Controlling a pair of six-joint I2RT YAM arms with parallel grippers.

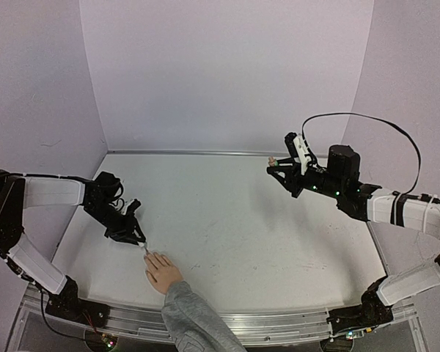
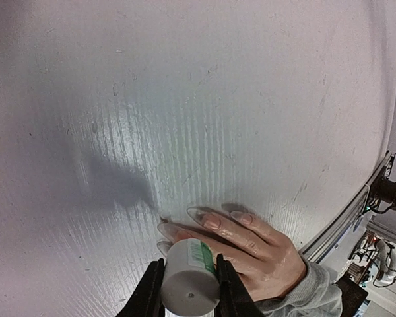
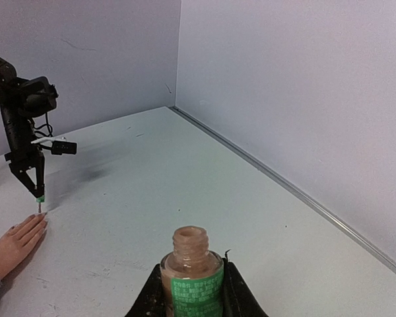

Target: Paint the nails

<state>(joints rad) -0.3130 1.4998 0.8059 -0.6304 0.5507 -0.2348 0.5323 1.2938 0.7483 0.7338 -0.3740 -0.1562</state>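
a: what have the left jaws got?
b: they're clamped on a whitish brush cap (image 2: 189, 281) with a green label, one finger on each side. its thin brush (image 1: 144, 248) points down at the desk (image 1: 235, 220).
a: and where are the nails?
b: the nails (image 2: 212, 222) are on a flesh-coloured hand (image 1: 163, 271). it lies palm down near the front edge of the desk, left of centre, and its grey sleeve (image 1: 194, 323) runs off that edge. the brush tip sits right at the fingertips; whether it touches a nail can't be told.
a: the right jaws?
b: closed around an open bottle (image 3: 193, 277) of pinkish polish with a green label. it is held neck up above the far right of the desk, well apart from the hand.
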